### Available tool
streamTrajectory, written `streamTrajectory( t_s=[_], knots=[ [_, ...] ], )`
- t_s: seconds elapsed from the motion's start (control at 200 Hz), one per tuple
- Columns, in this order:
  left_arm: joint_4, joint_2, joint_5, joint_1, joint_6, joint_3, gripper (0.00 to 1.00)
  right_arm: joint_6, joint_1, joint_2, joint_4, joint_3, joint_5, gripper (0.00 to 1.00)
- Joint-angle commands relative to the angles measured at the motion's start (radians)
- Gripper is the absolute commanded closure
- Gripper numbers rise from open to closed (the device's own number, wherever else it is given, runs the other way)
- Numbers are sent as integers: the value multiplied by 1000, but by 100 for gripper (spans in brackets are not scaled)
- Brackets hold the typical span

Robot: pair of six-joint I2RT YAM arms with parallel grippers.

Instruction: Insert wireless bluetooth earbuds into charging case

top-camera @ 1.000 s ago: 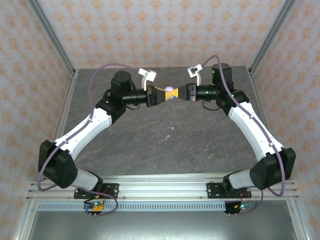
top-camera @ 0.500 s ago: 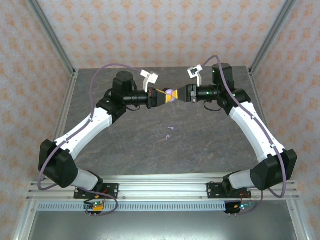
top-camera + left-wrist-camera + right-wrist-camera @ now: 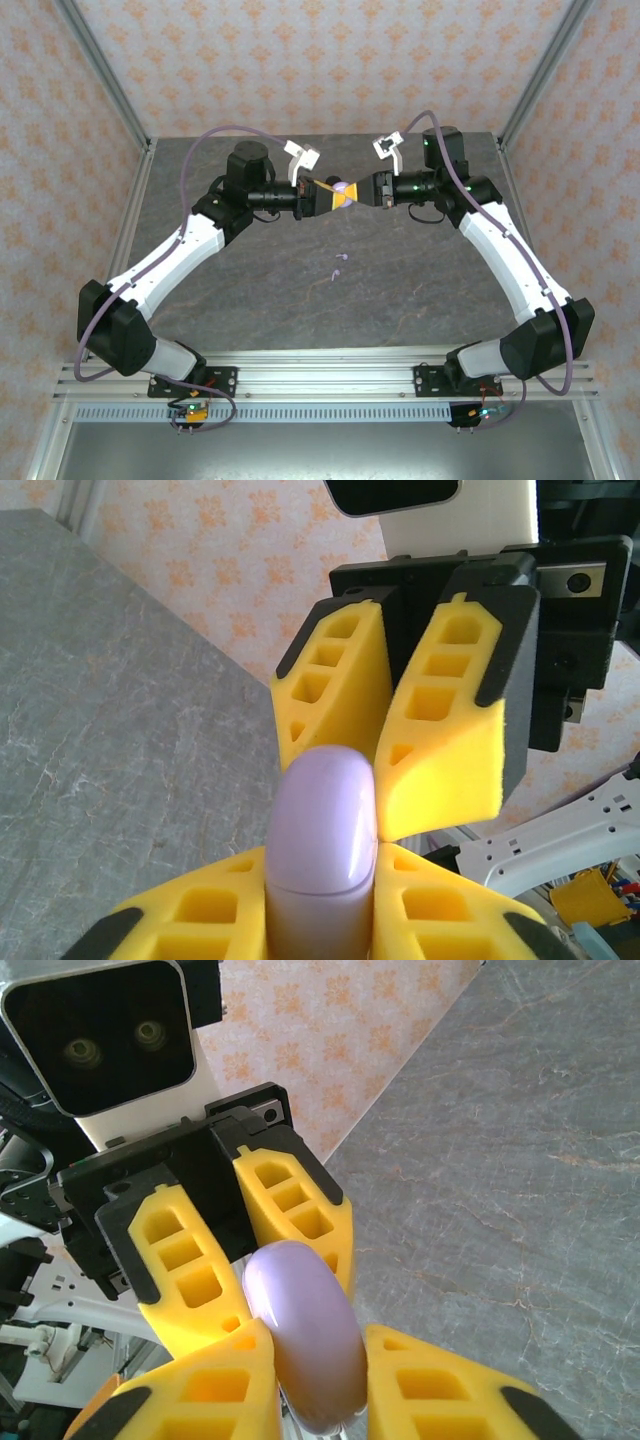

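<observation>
The left gripper (image 3: pixel 322 868) pinches the lilac charging case (image 3: pixel 322 820) up in the air. The right gripper (image 3: pixel 312 1342) pinches its other end. I think they are trying to open it. Two lilac earbuds (image 3: pixel 342 257) lie on the table (image 3: pixel 250 290) below. Next comes a gentle pull on the lid.

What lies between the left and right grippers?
A lilac case, clamped by the left gripper and the right gripper from opposite ends; top and wrist views.

Left gripper (image 3: pixel 328 196) and right gripper (image 3: pixel 361 190) meet at lilac case (image 3: pixel 344 187) (earbuds (image 3: pixel 341 257) lie apart).
</observation>
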Motion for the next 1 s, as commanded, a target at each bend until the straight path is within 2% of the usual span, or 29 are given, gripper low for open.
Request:
streamTrajectory(
  t_s=[0.0,0.14,0.445,0.526,0.781,0.871,0.996],
  knots=[
    [14,-2,-3,-9,7,24,71,25,9,-18,60,6,-6,81],
    [62,-15,-13,-9,-19,-5,62,64,9,-29,114,-18,-13,83],
    [93,-6,-14,-8,-45,-9,61,81,9,-39,135,-30,-31,83],
    [93,-3,-15,-8,-46,-8,65,81,10,-40,134,-34,-32,83],
    [86,-2,-20,-9,-45,-11,88,80,10,-53,129,-37,-14,82],
    [68,-9,-29,-9,-21,-11,90,64,9,-63,100,-26,10,76],
    [35,-30,-54,-11,42,-12,92,23,9,-83,24,-2,66,57]
  ],
)
